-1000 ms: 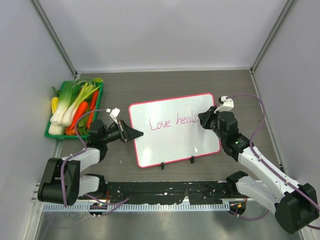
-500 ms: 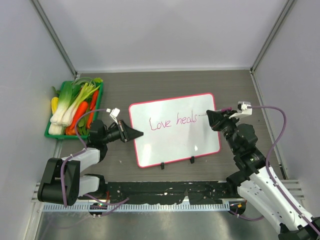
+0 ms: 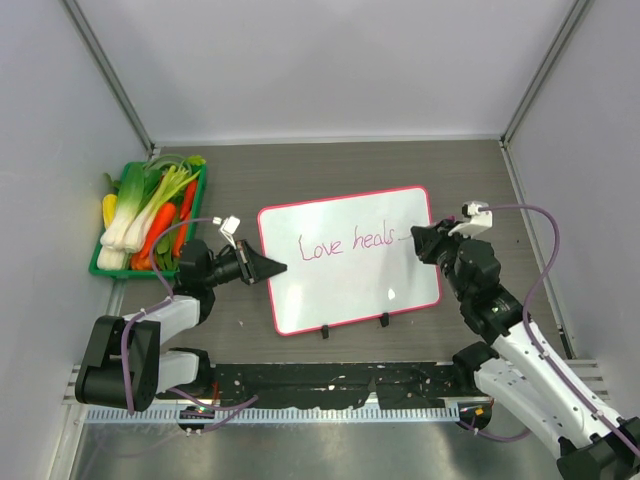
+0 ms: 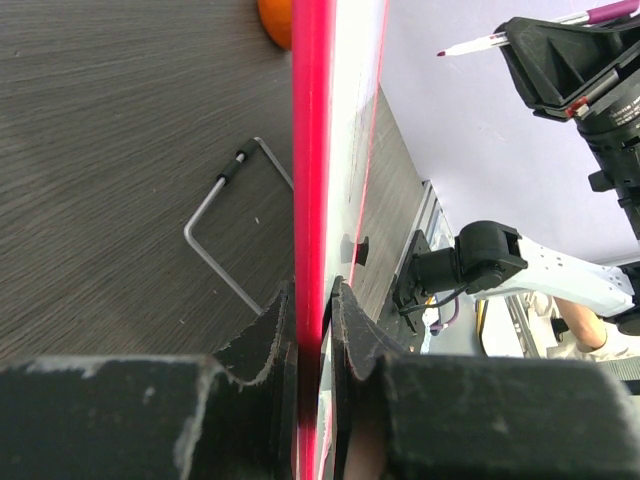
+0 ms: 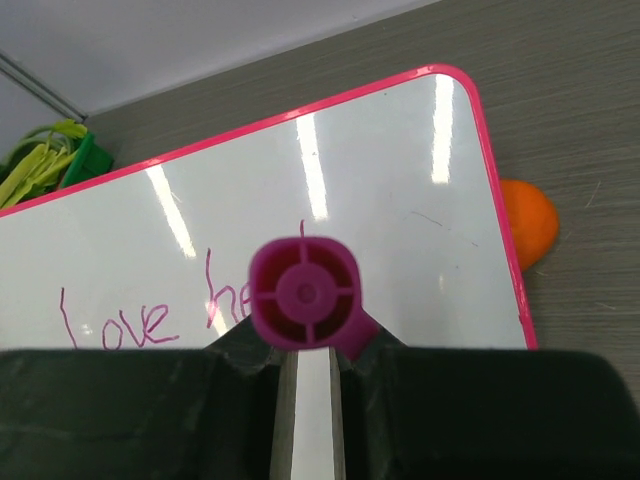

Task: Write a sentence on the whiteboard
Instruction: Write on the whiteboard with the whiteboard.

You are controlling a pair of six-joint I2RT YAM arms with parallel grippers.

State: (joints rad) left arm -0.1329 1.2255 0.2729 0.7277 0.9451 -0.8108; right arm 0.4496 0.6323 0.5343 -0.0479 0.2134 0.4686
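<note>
The whiteboard [image 3: 340, 290], white with a pink-red frame, is tilted up on the table, with "Love heals" written on it in pink. My left gripper [image 3: 268, 268] is shut on its left edge; in the left wrist view the jaws [image 4: 313, 300] clamp the frame [image 4: 310, 150] edge-on. My right gripper [image 3: 420, 241] is shut on a magenta marker [image 5: 305, 292], just right of the word "heals". The marker's tip [image 4: 462, 46] is held clear of the board's surface. The board also shows in the right wrist view [image 5: 380, 180].
A green tray [image 3: 97, 268] of leeks, carrots and other vegetables stands at the far left. An orange [image 5: 530, 222] lies by the board's right edge, partly under it. A bent metal wire [image 4: 225, 240] lies on the table behind the board.
My right gripper left the end of "heals", moved up and a little to the right with the marker, then came back a little to the left. The left gripper and board have not moved.
</note>
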